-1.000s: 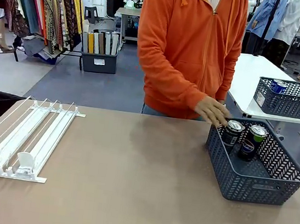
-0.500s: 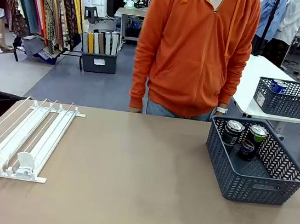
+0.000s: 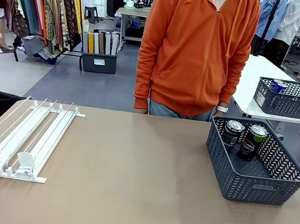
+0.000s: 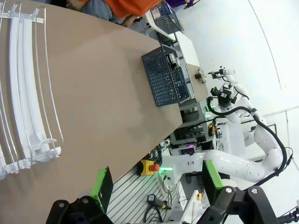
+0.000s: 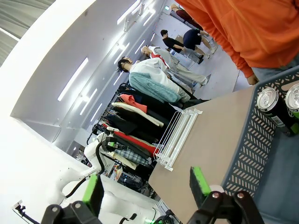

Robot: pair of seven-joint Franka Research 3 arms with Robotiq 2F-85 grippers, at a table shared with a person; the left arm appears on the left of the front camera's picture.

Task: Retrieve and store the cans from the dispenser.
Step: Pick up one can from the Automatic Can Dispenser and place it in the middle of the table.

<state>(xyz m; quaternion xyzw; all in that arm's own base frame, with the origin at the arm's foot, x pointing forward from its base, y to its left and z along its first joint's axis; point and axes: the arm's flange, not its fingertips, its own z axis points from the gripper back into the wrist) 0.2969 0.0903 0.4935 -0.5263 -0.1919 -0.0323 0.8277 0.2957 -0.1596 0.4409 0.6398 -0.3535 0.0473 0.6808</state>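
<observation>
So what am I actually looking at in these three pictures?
One camera looks across a brown table at a person in an orange hoodie. The other two sit on the robot's wrists. The green-tipped prongs are each arm's end effector: the left end effector and the right end effector, both open and holding nothing. On the table lie a white dispenser with no cans in its lanes, and a grey basket with two cans standing in it.
</observation>
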